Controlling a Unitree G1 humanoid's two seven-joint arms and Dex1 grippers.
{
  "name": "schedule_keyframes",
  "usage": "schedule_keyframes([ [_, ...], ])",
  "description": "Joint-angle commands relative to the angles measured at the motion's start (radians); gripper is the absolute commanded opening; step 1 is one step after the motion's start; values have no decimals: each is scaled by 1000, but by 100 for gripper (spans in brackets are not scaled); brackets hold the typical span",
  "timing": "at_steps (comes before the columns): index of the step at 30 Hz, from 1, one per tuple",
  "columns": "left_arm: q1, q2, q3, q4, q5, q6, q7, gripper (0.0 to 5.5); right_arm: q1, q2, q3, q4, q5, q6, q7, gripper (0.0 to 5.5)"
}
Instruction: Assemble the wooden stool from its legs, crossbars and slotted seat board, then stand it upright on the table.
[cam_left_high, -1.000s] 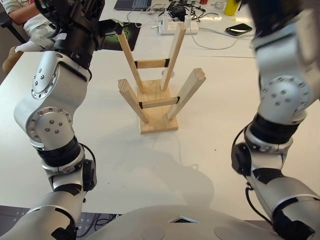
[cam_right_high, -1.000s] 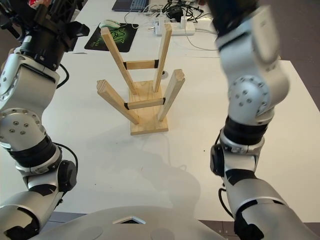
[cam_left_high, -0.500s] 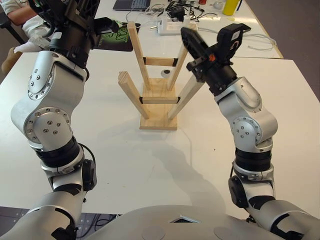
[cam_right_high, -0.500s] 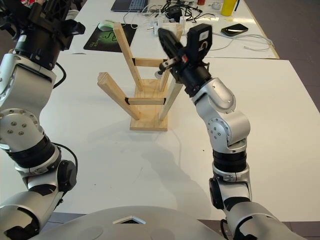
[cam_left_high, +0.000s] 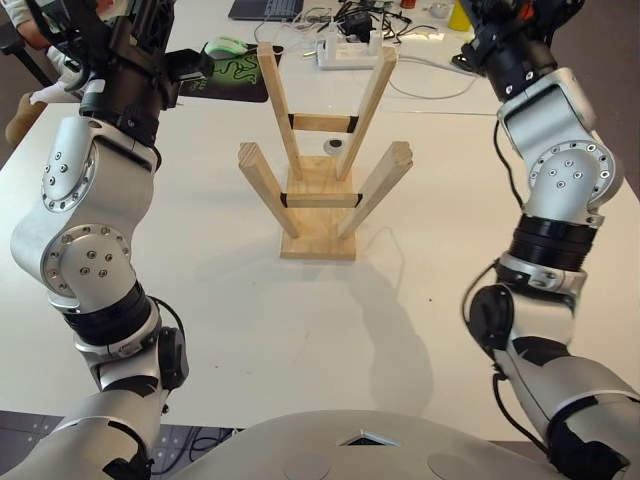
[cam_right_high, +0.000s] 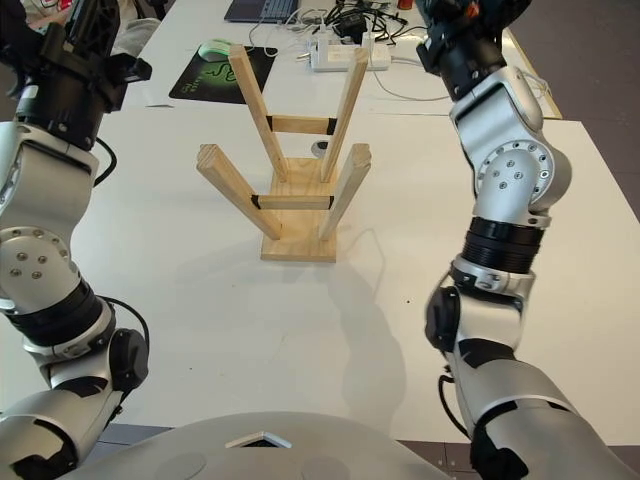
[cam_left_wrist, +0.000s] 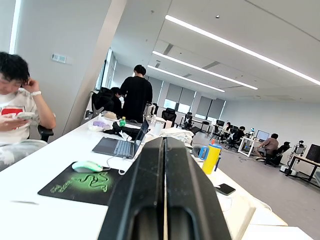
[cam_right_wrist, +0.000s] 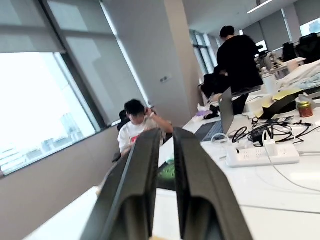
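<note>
Pale wood at mid-table: from the head camera we see the wooden stool (cam_left_high: 318, 200) upside down. Its seat board (cam_left_high: 316, 243) lies flat on the white table (cam_left_high: 300, 340), and four legs (cam_left_high: 273, 100) splay upward. Two crossbars (cam_left_high: 320, 123) tie the legs in pairs, one on the near pair and one higher on the far pair. The left arm (cam_left_high: 95, 180) is raised at the far left, by a black mouse pad (cam_left_high: 235, 75). The right arm (cam_left_high: 560, 170) is raised at the far right, and both arms are well apart from the stool.

Over to the left wrist: the left gripper (cam_left_wrist: 164, 142) points out across the far desks, and its fingers (cam_left_wrist: 142, 195) are pressed together on nothing. A laptop (cam_left_wrist: 120, 146) sits beyond.

Right wrist now: the right gripper (cam_right_wrist: 166, 132) shows its two fingers (cam_right_wrist: 145, 170) with a narrow gap between them, holding nothing. A power strip (cam_right_wrist: 262, 155) lies past it.
</note>
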Motion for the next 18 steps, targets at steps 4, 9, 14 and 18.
schedule_keyframes([
  [4,102,26,23,-27,-5,45,-23,0,65,-217,290,150,-328,-175,371,163],
  [9,110,33,30,-50,11,42,-14,0,194,-272,505,69,-566,-292,465,232],
  [14,125,39,41,-50,30,37,-20,0,338,-267,552,-138,-512,-261,592,247],
  [18,147,47,46,-57,54,33,-28,0,382,-251,539,-292,-406,-177,663,247],
])
